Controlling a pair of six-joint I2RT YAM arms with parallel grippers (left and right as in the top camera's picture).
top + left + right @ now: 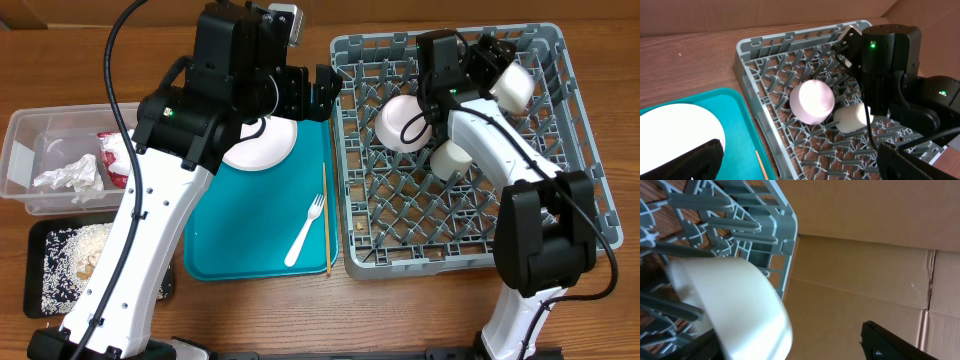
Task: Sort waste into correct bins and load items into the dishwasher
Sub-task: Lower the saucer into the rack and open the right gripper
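- Right gripper (500,62) is positioned over the far right corner of the dish rack (560,130). Its fingers are spread and nothing is pinched.
- A white bowl (735,305) is seen between its fingers, close to one and clear of the other, tilted among the pegs by the rack wall.
- An upturned pink bowl (812,101) and a small white cup (854,118) are racked behind that gripper, by its arm.
- Left gripper (322,92) is held wide open and empty at the teal tray's (235,255) far edge, with a white plate (262,147) just beside it.
- A fork (305,232) and a chopstick (326,215) are seen on the tray, back toward the arm's base.
- Well to that gripper's left, crumpled paper (68,172) and a wrapper (115,155) are held in the clear tub (20,160), and food scraps (85,255) in the black tray (40,235).
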